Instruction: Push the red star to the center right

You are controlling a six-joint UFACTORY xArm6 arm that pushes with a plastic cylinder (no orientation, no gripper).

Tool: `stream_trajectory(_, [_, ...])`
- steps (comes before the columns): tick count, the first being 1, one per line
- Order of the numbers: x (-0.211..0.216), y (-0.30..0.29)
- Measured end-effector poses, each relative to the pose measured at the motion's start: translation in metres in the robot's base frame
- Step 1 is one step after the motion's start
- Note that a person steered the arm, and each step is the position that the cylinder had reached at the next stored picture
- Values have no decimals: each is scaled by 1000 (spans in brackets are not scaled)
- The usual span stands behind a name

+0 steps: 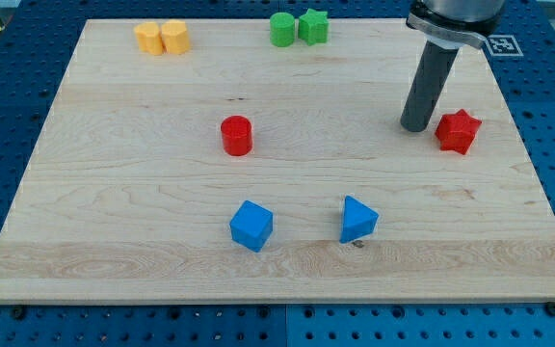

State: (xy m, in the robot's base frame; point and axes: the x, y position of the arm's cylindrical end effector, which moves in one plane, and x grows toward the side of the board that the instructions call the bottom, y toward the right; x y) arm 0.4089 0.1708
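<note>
The red star [458, 131] lies on the wooden board [114, 173] near the view's right edge, about mid-height. My tip [415, 126] stands on the board just to the left of the star, with a small gap between them. The dark rod rises from the tip toward the view's top right.
A red cylinder [236, 135] sits near the board's middle. A blue cube [251, 226] and a blue triangular block [358, 219] lie toward the bottom. Two yellow blocks [162, 38] are at the top left. A green cylinder [281, 29] and a green star [313, 25] are at the top centre.
</note>
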Motion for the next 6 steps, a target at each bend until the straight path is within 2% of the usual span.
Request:
stream_trajectory(3, [0,42])
stream_trajectory(6, [8,51])
